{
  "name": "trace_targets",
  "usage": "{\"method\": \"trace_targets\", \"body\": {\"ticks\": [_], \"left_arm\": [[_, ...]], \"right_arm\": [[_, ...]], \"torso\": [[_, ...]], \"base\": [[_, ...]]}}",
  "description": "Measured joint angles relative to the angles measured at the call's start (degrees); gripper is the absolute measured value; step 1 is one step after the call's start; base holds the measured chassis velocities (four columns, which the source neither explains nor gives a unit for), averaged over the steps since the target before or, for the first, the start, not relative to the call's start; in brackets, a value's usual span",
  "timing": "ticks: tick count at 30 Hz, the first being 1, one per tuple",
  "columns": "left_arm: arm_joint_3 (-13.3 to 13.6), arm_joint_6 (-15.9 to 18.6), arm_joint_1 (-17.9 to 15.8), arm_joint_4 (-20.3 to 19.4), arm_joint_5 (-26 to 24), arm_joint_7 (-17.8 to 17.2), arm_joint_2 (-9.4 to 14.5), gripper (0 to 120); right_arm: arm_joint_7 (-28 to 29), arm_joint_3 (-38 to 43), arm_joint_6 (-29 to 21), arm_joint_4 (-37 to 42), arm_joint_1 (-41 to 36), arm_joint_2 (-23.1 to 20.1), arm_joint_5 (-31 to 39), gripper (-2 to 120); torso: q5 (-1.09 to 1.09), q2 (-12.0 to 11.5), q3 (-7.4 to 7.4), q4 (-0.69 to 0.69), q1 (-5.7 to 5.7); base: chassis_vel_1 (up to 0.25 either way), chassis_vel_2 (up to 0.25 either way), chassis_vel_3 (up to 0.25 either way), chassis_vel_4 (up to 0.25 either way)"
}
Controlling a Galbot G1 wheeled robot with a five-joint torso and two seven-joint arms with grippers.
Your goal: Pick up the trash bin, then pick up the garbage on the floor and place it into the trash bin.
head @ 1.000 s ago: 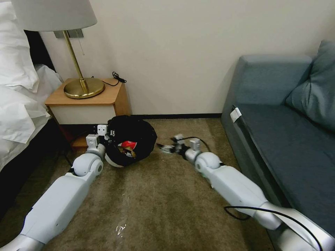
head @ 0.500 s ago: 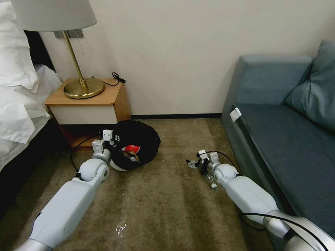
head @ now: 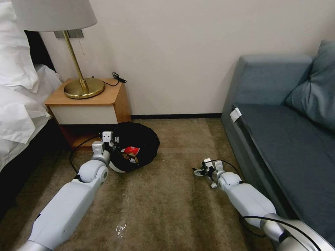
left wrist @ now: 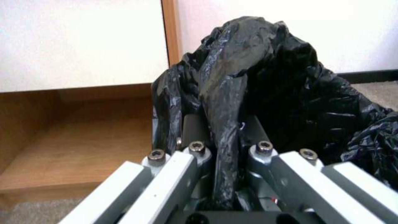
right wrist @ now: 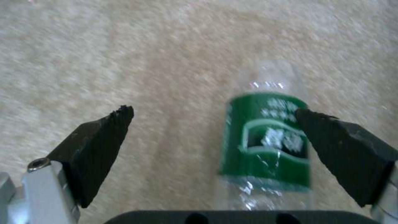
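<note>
The right gripper [right wrist: 211, 124] hangs low over the nubby tan carpet [right wrist: 124, 56], its black wedge fingers [right wrist: 104, 137] spread wide; the clear crinkled bottle [right wrist: 265, 137] with its green label lies between them, against the one finger. Farther off, the left gripper [left wrist: 224, 130] pinches the glossy black bag at the trash bin [head: 136, 146] rim. A red-and-white packet [head: 131, 150] lies inside.

The right gripper [right wrist: 213, 124] is spread wide over carpet [right wrist: 124, 56]; a green-labelled clear bottle [right wrist: 267, 146] lies beside one finger.
</note>
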Motion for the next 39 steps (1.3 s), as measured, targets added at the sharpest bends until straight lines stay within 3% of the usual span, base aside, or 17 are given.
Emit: {"method": "trace_targets", "body": {"ticks": [16,31,35,39], "left_arm": [[-0.5,0.0,2.2,-1.8,0.6,-0.3,0.5,5],[-1.2,0.0,2.9,-1.7,0.6,0.2,0.8,5],[-1.4,-0.2,2.9,-1.3,0.6,0.6,0.9,5],[-1.4,-0.2,2.8,-1.1,0.6,0.8,0.8,5]], "right_arm": [[0.1,3.4,0.6,-2.0,-1.2,-0.8,-1.7,100],[-2.5,6.4,2.2,-7.8,-1.0,2.6,-6.6,100],[-3.1,6.9,2.6,-8.8,-0.7,3.3,-6.9,96],[-3.9,7.2,3.0,-9.5,-0.2,3.9,-6.9,82]], "torso": [[0.00,0.0,0.00,0.01,0.00],[-0.01,0.0,0.01,0.01,0.00],[-0.01,0.0,0.01,0.01,0.00],[-0.01,0.0,0.01,0.02,0.00]], "base": [[0.000,0.000,0.000,0.000],[0.000,0.000,0.000,0.000],[0.000,0.000,0.000,0.000],[0.000,0.000,0.000,0.000]]}}
